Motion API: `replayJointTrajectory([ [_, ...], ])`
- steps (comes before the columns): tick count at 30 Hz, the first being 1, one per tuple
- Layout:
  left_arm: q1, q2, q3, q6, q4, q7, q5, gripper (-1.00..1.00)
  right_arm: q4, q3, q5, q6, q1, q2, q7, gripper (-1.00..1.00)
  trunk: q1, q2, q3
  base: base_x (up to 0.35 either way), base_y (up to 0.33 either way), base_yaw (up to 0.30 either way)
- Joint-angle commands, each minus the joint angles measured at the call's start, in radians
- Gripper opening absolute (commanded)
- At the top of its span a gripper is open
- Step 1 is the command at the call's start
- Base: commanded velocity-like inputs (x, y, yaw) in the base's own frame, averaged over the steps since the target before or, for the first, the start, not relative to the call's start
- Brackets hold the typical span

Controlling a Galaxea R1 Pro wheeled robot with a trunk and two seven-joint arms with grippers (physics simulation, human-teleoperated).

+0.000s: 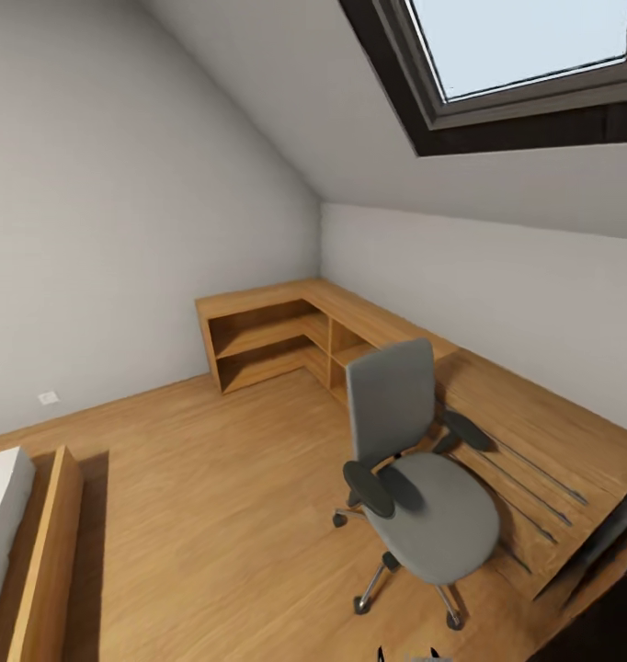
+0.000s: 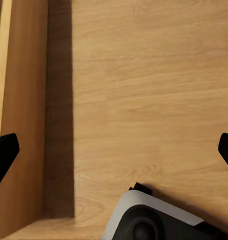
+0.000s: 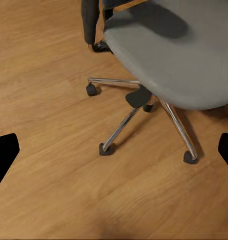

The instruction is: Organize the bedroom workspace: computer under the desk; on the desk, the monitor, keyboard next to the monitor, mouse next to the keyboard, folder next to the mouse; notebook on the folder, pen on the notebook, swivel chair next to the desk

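So closest to the robot, both grippers are hanging low over the light wooden plank floor [image 1: 194,515]. The left gripper [image 2: 114,150] has its black fingertips spread out at the two edges of its wrist picture, nothing between them but floor, plus a rounded white-and-black bit of the robot's own base [image 2: 149,220] and a pale wooden bed frame [image 1: 42,552] alongside. The right gripper [image 3: 114,150] is the same deal, fingers wide apart and holding nothing, looking at the chair's wheels.

Next out is the grey padded swivel chair with black armrests and a chrome five-star wheeled base [image 1: 424,478]. It stands on the floor just beside a long light-wood surface [image 1: 534,441] running along the wall. Its seat looks bare from here, no blue folder on it that I can make out. Further back there's a light-wood corner shelf unit [image 1: 277,340] with open compartments, and a skylight [image 1: 525,46] up in the sloped ceiling.

What could go wrong: the chair's on casters, so if the base drives in too close it'll likely nudge it and send it rolling or spinning off. Also none of the desk stuff is visible, so heading the wrong way just wastes time. A dark edge at the lower right could be furniture, can't tell.

No brands, labels or writing anywhere that I can read.
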Motion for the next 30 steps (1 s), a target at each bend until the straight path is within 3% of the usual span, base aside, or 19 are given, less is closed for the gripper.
replayJointTrajectory([
  [1, -0.001, 0.0, -0.008, -0.002, 0.001, 0.007, 0.0, 1.0, -0.001, 0.009, -0.001, 0.007, -0.001, 0.001, -0.009, 1.0, 0.001, -0.002, -0.003, 0.317, 0.093, 0.271],
  [7, -0.001, 0.0, -0.007, -0.002, 0.001, 0.007, 0.0, 1.0, -0.002, 0.009, -0.001, 0.035, -0.001, 0.008, -0.01, 1.0, 0.001, -0.002, -0.005, 0.256, 0.063, 0.271],
  [17, -0.001, 0.0, -0.007, -0.001, 0.001, 0.006, 0.0, 1.0, -0.002, 0.007, 0.0, 0.045, -0.001, 0.008, -0.009, 1.0, 0.001, -0.002, -0.009, 0.049, 0.01, 0.251],
  [23, -0.001, 0.0, -0.007, 0.019, 0.0, 0.005, 0.0, 1.0, -0.001, 0.008, 0.006, 0.045, 0.0, 0.004, -0.003, 1.0, 0.001, -0.002, -0.01, 0.005, 0.001, 0.082],
  [30, -0.001, 0.0, -0.009, 0.049, 0.0, 0.005, -0.001, 1.0, 0.0, 0.009, 0.045, 0.045, 0.004, 0.0, 0.017, 1.0, 0.001, -0.002, -0.011, 0.001, 0.0, 0.018],
])
